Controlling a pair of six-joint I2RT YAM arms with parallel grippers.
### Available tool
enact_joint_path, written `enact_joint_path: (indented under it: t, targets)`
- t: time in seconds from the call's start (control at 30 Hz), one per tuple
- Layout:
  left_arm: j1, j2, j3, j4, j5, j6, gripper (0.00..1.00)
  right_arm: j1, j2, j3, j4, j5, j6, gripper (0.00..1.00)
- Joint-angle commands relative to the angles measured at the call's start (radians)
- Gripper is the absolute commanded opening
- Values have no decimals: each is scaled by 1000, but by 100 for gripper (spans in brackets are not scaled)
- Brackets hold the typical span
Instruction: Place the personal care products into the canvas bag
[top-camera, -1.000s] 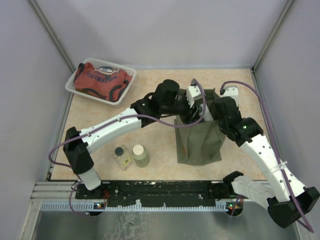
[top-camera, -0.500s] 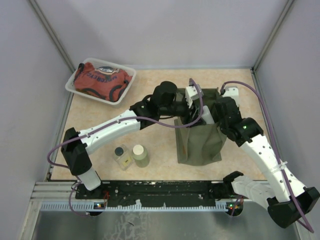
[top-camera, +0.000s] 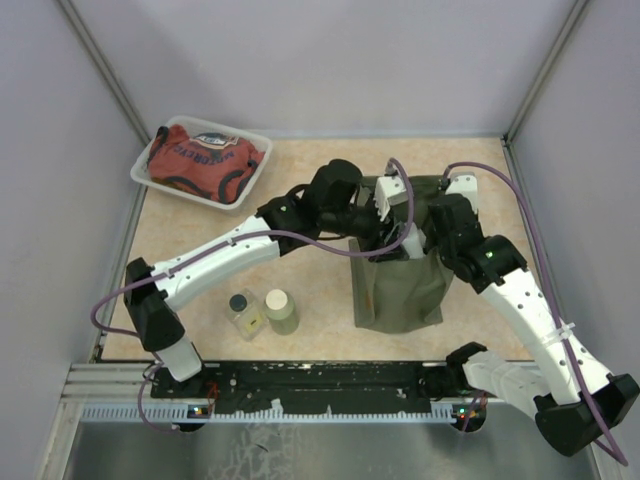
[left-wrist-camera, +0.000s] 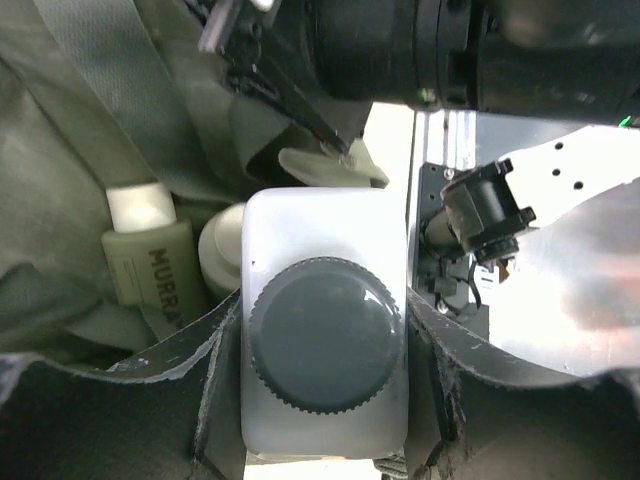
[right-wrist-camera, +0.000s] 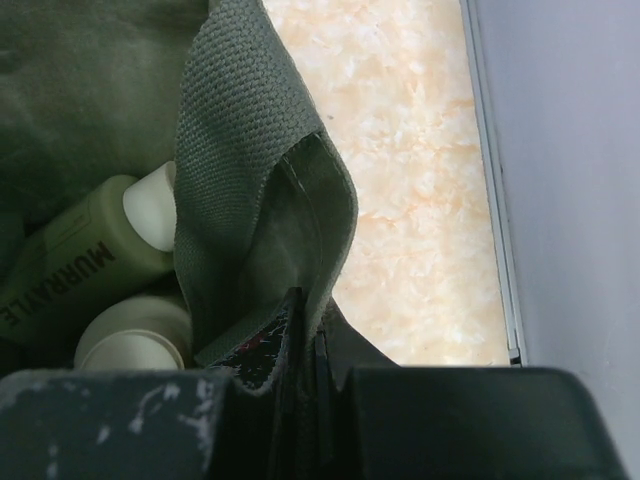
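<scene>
The left pincer (left-wrist-camera: 325, 400) grips a white dark-capped bottle (left-wrist-camera: 325, 250) over the canvas bag (right-wrist-camera: 250, 150). The right pincer (right-wrist-camera: 300, 350) pinches its rim.

White arm links (top-camera: 225, 255), black joints (top-camera: 335, 185), purple cables (top-camera: 97, 312) (thin, looping)

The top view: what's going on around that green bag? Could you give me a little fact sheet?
left gripper: shut on a white bottle with a dark cap, at the bag mouth
right gripper: pinching the canvas bag rim
inside bag: MURRAYLE bottle, cream-beige bottle
on table: clear bottle, olive bottle, side by side
far left: tray holding red cloth
</scene>
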Motion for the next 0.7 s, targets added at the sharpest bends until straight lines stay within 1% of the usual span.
enact_joint_path:
  t: [0.0,0.13,0.27,0.5,0.53,0.57,0.6,0.63,0.67]
  targets:
    - [-35,-85,33,-82,26,6,0,3,8,-19,15,-9,18,0]
    - [-35,-100,15,-138,-50,22,0,0,13,-20,18,-13,17,0]
    - [-35,-65,39,-178,-122,48,0,-2,14,-18,18,-14,15,0]
    - [-35,33,68,-154,-176,70,0,-2,12,-10,12,-9,11,0]
    - [-35,47,75,-149,-179,69,3,-2,12,-8,11,-9,11,0]
    - [-35,62,82,-146,-182,68,8,-2,12,-7,11,-10,9,0]
    - [-35,73,88,-143,-185,68,16,-2,12,-7,10,-10,9,0]
    - [-35,84,93,-143,-185,66,29,-2,12,-8,10,-9,9,0]
    - [-35,91,97,-143,-184,65,37,-2,11,-7,10,-9,8,0]
